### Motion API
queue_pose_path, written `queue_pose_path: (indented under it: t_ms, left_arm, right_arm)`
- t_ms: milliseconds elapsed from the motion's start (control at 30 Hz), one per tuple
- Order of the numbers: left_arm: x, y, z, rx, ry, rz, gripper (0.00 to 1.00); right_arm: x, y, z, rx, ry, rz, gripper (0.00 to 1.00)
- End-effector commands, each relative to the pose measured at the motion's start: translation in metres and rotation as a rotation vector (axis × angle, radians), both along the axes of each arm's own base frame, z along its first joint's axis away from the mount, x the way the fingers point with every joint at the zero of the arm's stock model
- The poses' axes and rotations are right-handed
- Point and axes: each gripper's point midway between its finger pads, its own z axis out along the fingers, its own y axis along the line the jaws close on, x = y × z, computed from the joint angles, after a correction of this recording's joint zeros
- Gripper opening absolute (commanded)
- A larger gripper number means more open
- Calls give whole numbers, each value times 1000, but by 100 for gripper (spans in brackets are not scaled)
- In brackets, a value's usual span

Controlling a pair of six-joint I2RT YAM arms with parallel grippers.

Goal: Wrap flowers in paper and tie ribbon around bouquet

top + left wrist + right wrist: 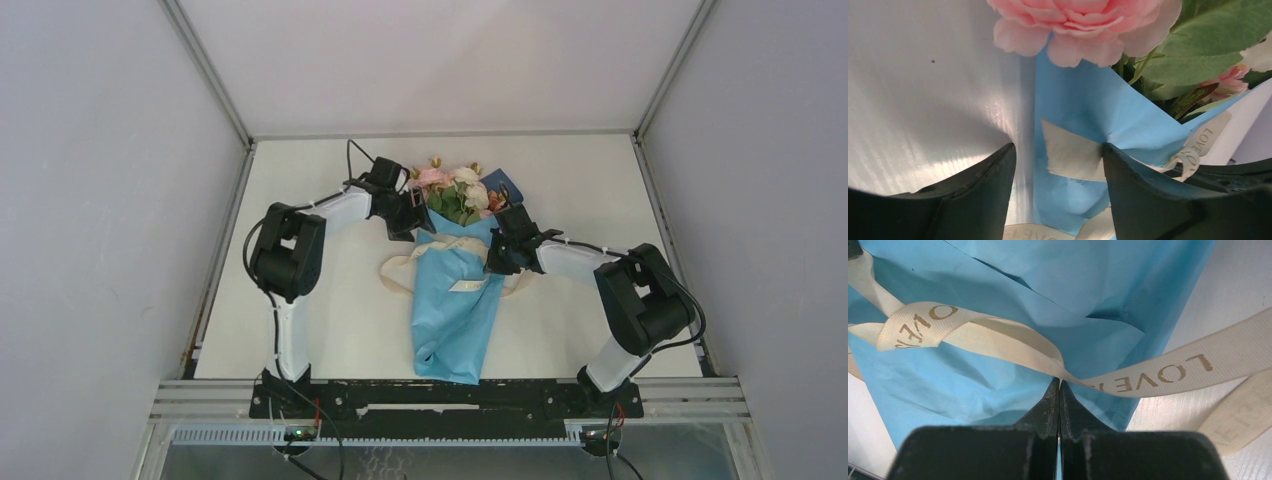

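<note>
A white, faintly ribbed rectangular worktop [330, 330] fills the middle of the top view; the same ribbing shows in the left wrist view [923, 125] and the right wrist view [1168, 420]. A tiny dark speck [933, 61] sits on the worktop in the left wrist view. Pale grey wall panels stand along the worktop's left [100, 200], right [760, 150] and far [440, 60] edges, joined at the far corners by slim silver metal posts [205, 70]. Along the worktop's near edge runs a black flat mounting rail [440, 397], and just nearer than that a white slotted plastic strip [400, 436].
</note>
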Motion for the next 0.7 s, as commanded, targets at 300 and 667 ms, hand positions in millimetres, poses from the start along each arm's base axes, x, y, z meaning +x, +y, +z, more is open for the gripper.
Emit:
queue_pose_path:
  t_ms: [300,667]
  left_arm:
    - [27,2,51,-46,-162,29,45]
    - [29,5,59,-35,-234,-2,16]
  right_arm:
    - [13,1,10,-14,-46,15,0]
    - [11,0,7,-13,-31,18,0]
